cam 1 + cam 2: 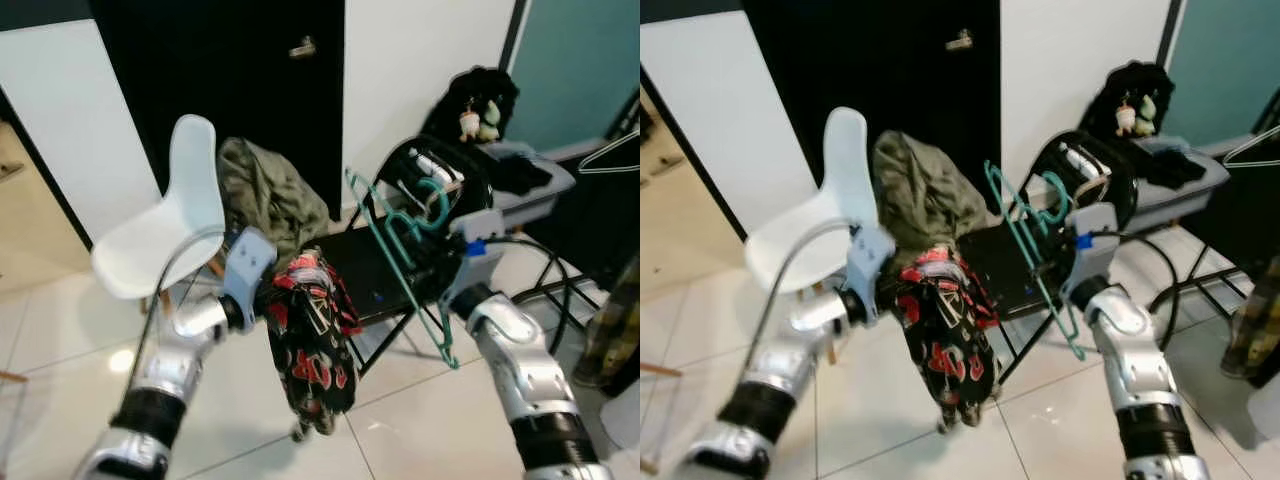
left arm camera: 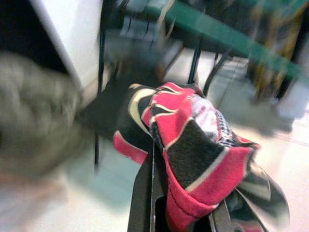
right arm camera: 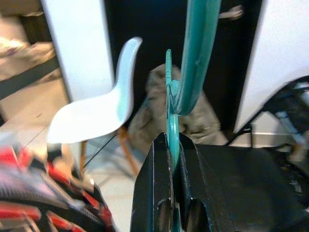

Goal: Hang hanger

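A teal plastic hanger (image 1: 400, 250) is held up in front of me, its hook near the top right and its body slanting down. My right gripper (image 3: 175, 145) is shut on the hanger (image 3: 195, 58) just below the hook. To the left, my left gripper (image 1: 268, 305) is shut on a red, black and white patterned garment (image 1: 312, 345) that hangs down limp from it. In the left wrist view the garment (image 2: 193, 145) is bunched over the black fingers (image 2: 142, 193). Hanger and garment are a short way apart.
A white chair (image 1: 165, 220) stands at the left with an olive garment (image 1: 265, 190) heaped beside it. Behind are a dark doorway (image 1: 220, 60), a black folding rack (image 1: 370, 275), a black bag (image 1: 435, 175) and a grey bin (image 1: 530, 185). Another hanger (image 1: 612, 155) is at the right edge. White tiled floor (image 1: 420, 420) lies below.
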Motion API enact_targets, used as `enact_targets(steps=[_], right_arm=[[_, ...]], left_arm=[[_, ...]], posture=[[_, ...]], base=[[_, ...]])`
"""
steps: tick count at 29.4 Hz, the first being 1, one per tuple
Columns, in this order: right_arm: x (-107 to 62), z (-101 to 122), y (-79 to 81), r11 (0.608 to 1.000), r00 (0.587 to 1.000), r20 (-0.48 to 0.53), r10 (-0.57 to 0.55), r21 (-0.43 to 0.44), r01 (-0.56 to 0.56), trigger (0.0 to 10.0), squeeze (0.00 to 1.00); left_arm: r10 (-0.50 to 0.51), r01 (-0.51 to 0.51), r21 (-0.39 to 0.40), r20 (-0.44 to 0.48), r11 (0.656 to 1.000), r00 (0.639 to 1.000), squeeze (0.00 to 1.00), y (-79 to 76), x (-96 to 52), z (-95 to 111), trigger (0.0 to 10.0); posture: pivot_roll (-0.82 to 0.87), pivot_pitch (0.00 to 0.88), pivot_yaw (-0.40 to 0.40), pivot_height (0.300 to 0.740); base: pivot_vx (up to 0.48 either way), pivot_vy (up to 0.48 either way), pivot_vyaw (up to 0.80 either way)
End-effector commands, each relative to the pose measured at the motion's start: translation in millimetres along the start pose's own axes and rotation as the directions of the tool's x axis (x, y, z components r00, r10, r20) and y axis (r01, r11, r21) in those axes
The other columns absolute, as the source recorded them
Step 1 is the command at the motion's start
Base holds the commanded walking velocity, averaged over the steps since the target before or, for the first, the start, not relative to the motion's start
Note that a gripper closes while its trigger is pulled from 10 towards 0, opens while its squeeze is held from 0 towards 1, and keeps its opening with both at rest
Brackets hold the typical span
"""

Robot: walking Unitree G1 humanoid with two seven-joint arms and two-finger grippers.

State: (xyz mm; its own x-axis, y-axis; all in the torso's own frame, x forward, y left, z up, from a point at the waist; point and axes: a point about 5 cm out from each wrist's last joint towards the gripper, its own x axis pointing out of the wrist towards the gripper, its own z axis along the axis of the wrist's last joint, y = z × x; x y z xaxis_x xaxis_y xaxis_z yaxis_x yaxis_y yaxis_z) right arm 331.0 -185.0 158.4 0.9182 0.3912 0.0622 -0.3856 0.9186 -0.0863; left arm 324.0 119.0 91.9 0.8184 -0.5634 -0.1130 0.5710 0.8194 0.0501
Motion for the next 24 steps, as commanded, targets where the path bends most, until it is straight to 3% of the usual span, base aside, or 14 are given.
enact_targets(steps=[1,2,5,9,15,24], right_arm=[[4.7,0,3.9,1.000,1.000,-0.001,0.017,-0.010,-0.017,10.0,0.00],[7.0,-3,3.3,1.000,1.000,-0.008,0.008,-0.012,-0.008,10.0,0.00],[8.3,-4,-1.8,1.000,1.000,-0.019,-0.024,-0.019,0.024,10.0,0.00],[7.9,-2,-9.3,0.998,0.998,-0.013,-0.056,-0.020,0.055,10.0,0.00],[5.7,-2,-14.3,0.996,0.996,-0.011,-0.089,-0.013,0.089,10.0,0.00],[9.7,-5,-1.1,0.999,1.000,-0.009,-0.017,-0.035,0.016,10.0,0.00]], left_arm=[[0.072,-0.073,-0.034,-0.032,0.997,0.997,0.00,5.2,-3.8,-8,10.0],[0.107,-0.111,-0.066,-0.068,0.992,0.992,0.00,-1.4,-5.6,-19,10.0],[0.096,-0.100,-0.054,-0.073,0.994,0.993,0.00,-8.4,-6.0,-23,10.0],[0.137,-0.144,-0.108,-0.065,0.984,0.988,0.00,0.6,-5.4,-19,10.0],[0.125,-0.131,-0.095,-0.068,0.987,0.990,0.00,-3.4,-1.4,-18,10.0],[0.142,-0.147,-0.083,-0.064,0.986,0.988,0.00,-4.6,2.3,-16,10.0]], posture=[[0.02,0.000,0.022,0.740],[0.02,0.000,0.017,0.740],[0.02,0.000,0.013,0.740],[0.01,0.000,0.016,0.740],[0.00,0.000,0.022,0.740],[0.00,0.000,0.016,0.740]], base=[[0.000,0.000,0.80],[0.000,0.000,0.80],[0.000,0.000,0.80],[0.000,0.000,0.80],[0.000,0.000,0.73],[0.000,0.000,0.80]])
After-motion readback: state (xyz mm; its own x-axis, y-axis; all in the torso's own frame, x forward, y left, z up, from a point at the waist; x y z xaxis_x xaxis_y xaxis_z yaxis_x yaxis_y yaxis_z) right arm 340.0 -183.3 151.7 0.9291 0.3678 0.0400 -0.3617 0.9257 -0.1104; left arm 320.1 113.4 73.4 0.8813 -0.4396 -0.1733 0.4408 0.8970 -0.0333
